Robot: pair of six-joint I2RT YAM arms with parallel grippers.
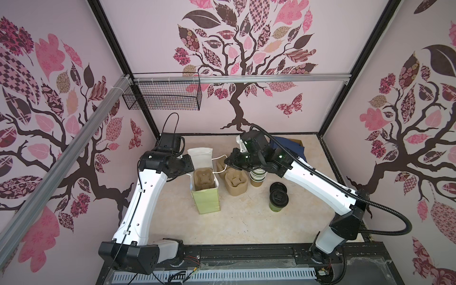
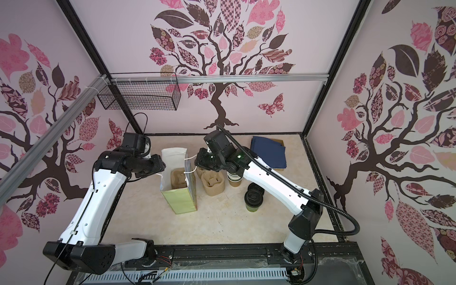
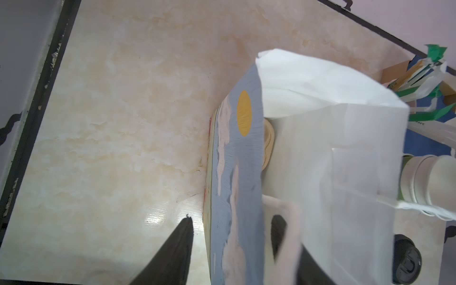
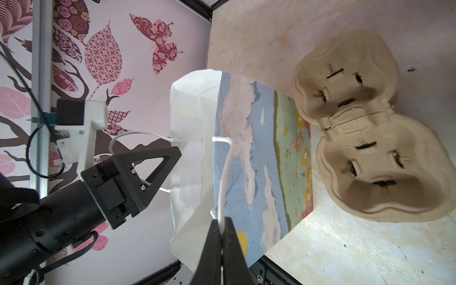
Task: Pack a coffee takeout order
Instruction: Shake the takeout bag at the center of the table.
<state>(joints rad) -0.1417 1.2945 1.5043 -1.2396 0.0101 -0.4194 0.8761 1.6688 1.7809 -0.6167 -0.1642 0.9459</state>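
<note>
The pale green paper bag stands open mid-table with a tan pulp carrier inside it. My right gripper is shut on the bag's white handle, holding it over the bag's right side. My left gripper is open and straddles the bag's left wall; one finger is outside, the other inside behind the second handle. The olive-green cup with a black lid stands to the right. Navy napkins lie at the back right.
More pulp carriers sit just right of the bag, close under my right gripper. A stack of lidless cups and loose black lids stand beside them. A wire basket hangs on the back wall.
</note>
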